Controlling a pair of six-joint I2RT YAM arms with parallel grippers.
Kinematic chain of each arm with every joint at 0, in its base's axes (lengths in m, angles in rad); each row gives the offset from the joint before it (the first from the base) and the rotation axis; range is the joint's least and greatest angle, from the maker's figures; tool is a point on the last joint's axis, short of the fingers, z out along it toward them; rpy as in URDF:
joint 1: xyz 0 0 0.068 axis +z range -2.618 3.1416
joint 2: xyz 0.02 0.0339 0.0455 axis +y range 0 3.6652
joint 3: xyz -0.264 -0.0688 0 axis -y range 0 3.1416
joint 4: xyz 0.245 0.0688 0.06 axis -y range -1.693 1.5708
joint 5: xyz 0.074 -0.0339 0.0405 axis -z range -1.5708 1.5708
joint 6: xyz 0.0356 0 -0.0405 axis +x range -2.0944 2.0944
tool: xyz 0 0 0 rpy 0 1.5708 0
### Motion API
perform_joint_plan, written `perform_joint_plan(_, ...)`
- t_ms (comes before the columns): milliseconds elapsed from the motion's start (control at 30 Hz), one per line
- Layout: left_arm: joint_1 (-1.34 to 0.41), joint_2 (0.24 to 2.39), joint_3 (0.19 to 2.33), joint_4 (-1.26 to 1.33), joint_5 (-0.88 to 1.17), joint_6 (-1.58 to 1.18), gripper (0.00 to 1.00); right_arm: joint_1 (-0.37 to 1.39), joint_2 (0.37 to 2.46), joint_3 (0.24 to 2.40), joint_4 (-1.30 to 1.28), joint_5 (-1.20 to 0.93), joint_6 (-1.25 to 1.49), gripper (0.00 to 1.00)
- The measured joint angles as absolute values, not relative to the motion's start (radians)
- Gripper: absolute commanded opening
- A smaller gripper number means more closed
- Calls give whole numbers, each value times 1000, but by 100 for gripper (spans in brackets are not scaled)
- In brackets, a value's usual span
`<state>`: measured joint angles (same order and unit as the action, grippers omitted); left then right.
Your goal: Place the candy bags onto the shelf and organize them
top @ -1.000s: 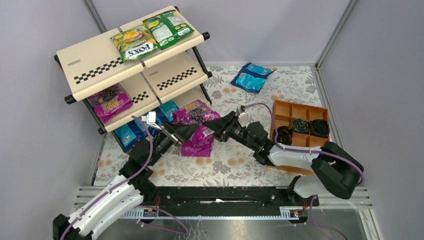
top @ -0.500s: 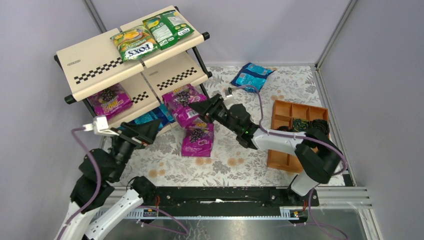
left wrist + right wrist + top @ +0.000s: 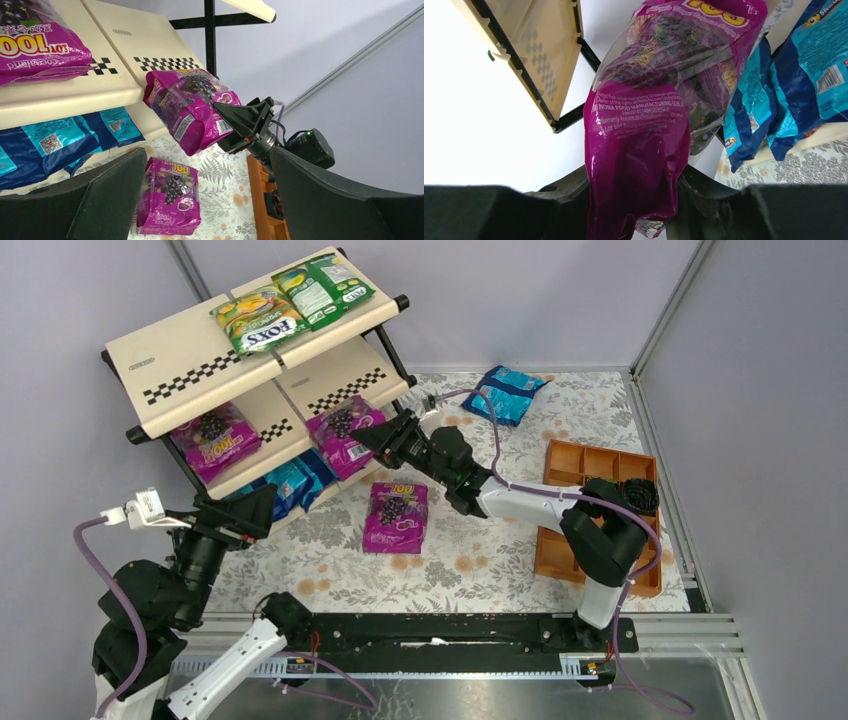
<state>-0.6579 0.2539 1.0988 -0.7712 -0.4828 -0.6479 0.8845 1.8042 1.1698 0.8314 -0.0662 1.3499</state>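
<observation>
The shelf [image 3: 185, 365] stands at the far left. Two green-yellow candy bags [image 3: 258, 323] lie on its top tier. One magenta bag [image 3: 214, 440] lies on the middle tier, and blue bags [image 3: 290, 482] lie on the bottom tier. My right gripper [image 3: 368, 436] is shut on another magenta bag [image 3: 343, 430] [image 3: 639, 140] and holds it at the right part of the middle tier; this bag also shows in the left wrist view [image 3: 187, 107]. A third magenta bag [image 3: 393, 517] [image 3: 167, 197] lies on the table. My left gripper [image 3: 258, 508] [image 3: 207, 162] is open and empty, in front of the shelf.
A blue candy bag [image 3: 505, 392] lies on the table at the far middle. An orange-brown compartment tray [image 3: 575, 465] with black coiled items stands at the right, under the right arm. Grey walls close in the floral table mat [image 3: 470, 575].
My right gripper has carried the magenta bag up and left from above the table to the middle tier. My left arm has drawn back to the left. The shelf has shifted slightly left.
</observation>
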Motion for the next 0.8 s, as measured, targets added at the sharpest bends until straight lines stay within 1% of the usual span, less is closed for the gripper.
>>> perform_joint_plan(100,-658,254,1099,-774,-484,-633,99,892,1779,1169,783,-61,1318,45)
perform_joint_plan(167,-658,254,1099,-773,-484,-622,99,896,1766,1173,760,-59,1300,44)
perform_joint_plan(400,-658,263,1132,-773,-479,-590,99,899,1766,1240,706,-61,1274,43)
perform_joint_plan(500,-658,263,1147,-767,-478,-583,99,900,1765,1250,709,-60,1264,46)
perform_joint_plan(600,-658,263,1148,-770,-476,-584,99,902,1765,1250,703,-52,1261,46)
perform_joint_plan(800,-658,262,1148,-770,-471,-583,99,902,1771,1282,670,-46,1262,44)
